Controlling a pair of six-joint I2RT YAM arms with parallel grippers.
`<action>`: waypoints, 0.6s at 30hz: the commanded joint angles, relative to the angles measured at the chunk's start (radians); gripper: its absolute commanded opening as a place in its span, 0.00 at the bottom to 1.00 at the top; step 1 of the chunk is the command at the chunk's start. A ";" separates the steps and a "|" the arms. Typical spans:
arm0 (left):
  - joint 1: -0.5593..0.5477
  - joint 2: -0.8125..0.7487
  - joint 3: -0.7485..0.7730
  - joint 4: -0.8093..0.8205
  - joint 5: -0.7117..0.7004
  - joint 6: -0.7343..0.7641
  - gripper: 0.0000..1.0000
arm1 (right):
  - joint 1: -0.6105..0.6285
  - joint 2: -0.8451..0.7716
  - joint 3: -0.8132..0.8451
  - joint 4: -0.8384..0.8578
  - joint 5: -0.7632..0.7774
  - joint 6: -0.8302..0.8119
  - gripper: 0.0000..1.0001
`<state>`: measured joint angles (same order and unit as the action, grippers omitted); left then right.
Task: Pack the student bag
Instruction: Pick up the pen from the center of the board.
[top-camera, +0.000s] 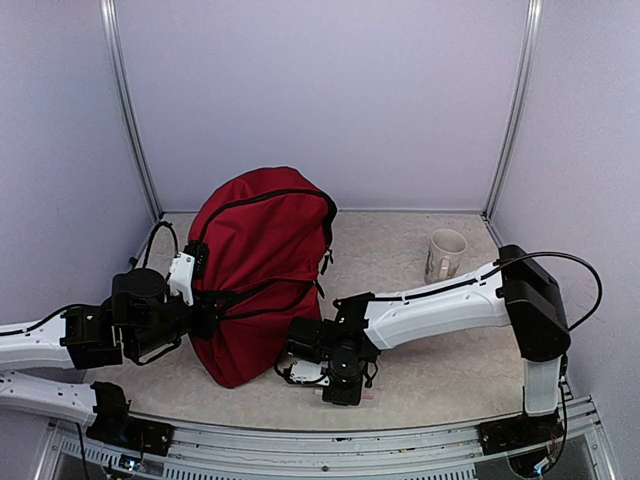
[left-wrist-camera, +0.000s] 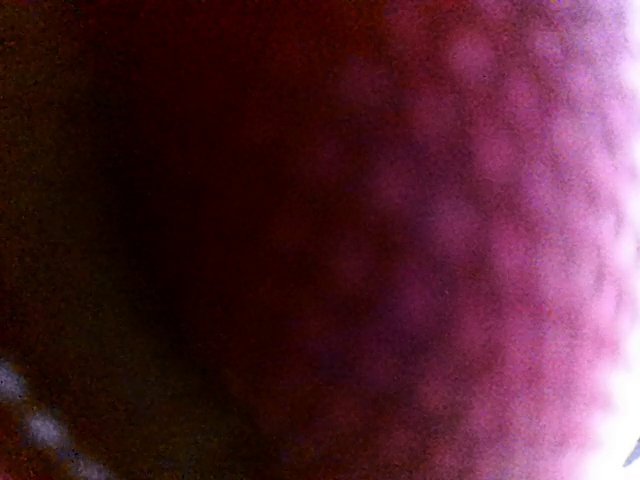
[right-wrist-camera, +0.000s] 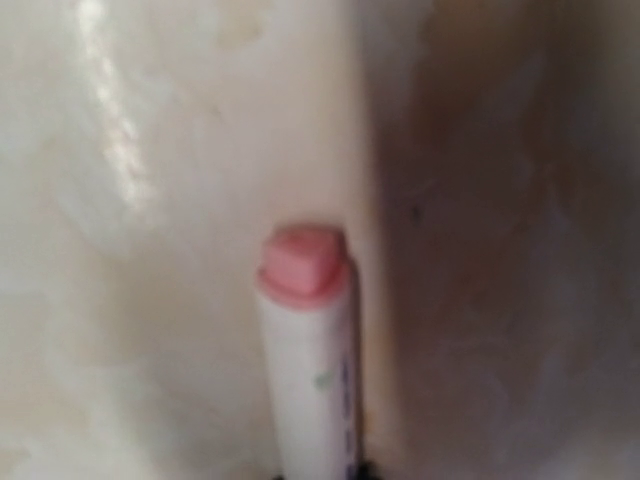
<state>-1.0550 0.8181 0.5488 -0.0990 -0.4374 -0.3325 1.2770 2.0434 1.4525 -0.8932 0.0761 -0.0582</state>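
The student bag (top-camera: 265, 270), a big dark red backpack with black zips and straps, stands upright left of the table's middle. My left gripper (top-camera: 205, 312) presses into its left side, where black straps pull tight toward it. The fingers are hidden, and the left wrist view shows only blurred red fabric (left-wrist-camera: 400, 250). My right gripper (top-camera: 343, 388) points down at the table by the bag's front right corner. A white marker with a pink cap (right-wrist-camera: 305, 350) lies by its closed jaws, flat on the beige surface.
A cream mug (top-camera: 445, 255) stands at the back right. The beige table (top-camera: 440, 360) is enclosed by pale walls with metal corner posts. A metal rail runs along the near edge by the arm bases.
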 joint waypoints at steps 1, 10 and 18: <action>0.002 -0.025 0.028 0.062 0.008 -0.003 0.18 | -0.007 -0.039 0.004 -0.037 0.012 -0.013 0.00; 0.003 -0.027 0.024 0.060 0.005 -0.003 0.18 | -0.007 -0.230 -0.034 0.113 -0.040 -0.102 0.00; 0.004 -0.023 0.026 0.060 0.008 -0.005 0.18 | -0.033 -0.471 -0.222 0.717 -0.168 -0.338 0.00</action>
<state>-1.0550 0.8177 0.5488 -0.0994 -0.4374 -0.3328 1.2709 1.6684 1.3193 -0.5827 0.0158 -0.2424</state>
